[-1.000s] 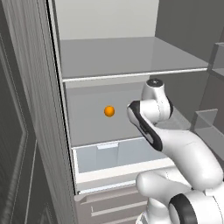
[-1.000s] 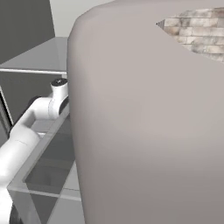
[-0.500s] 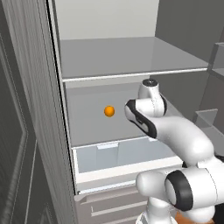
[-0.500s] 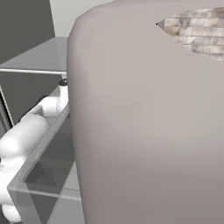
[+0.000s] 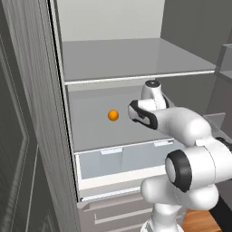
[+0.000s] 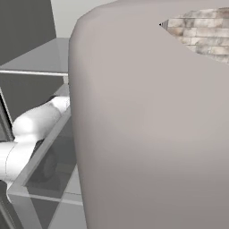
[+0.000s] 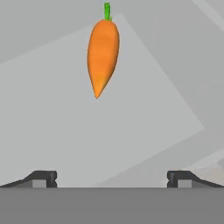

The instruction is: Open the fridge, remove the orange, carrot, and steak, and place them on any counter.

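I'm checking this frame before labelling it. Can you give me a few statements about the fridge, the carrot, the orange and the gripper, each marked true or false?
1. The fridge stands open, its grey shelves showing. True.
2. The gripper is shut on the carrot. False: its fingertips stand wide apart with nothing between them, and the carrot lies ahead of them in the hand view.
3. The orange sits on the shelf under the upper grey shelf, left of the arm's wrist in the left base view. True.
4. The carrot's green tip points toward the gripper. False: the green tip points away and the tapered end faces the gripper.
5. The orange rests in the drawer below. False: it is on the shelf above the drawer.
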### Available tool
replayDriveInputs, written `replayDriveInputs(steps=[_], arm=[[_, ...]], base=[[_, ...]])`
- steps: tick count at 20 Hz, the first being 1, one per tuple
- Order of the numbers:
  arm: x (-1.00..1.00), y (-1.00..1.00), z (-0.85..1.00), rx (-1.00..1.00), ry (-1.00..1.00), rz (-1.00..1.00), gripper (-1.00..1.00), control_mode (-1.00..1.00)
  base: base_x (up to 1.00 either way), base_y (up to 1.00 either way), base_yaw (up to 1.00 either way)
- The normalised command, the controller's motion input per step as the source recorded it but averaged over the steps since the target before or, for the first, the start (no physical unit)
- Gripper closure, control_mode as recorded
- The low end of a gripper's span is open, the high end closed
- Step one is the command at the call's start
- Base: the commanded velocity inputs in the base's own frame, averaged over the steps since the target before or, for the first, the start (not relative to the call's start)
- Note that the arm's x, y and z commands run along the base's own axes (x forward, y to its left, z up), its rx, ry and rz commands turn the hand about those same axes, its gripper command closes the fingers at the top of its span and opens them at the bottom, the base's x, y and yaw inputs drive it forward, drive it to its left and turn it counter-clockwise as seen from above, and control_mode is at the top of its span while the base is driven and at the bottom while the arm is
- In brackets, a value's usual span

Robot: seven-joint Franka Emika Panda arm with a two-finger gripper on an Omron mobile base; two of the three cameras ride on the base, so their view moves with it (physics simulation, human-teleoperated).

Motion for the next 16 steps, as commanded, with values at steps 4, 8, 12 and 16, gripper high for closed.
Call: replayDriveInputs(steps=[4,8,12,16], arm=[[0.43,-0.07,-0.14,0.0,0.0,-0.01,-1.0,-1.0],[0.4,-0.05,-0.13,0.0,0.0,-0.02,-1.0,-1.0],[0.36,-0.11,-0.15,0.0,0.0,-0.01,-1.0,-1.0],[0.33,-0.18,-0.16,0.0,0.0,-0.01,-1.0,-1.0]], base=[[0.0,0.0,0.0],[0.0,0.0,0.0],[0.0,0.0,0.0],[0.0,0.0,0.0]])
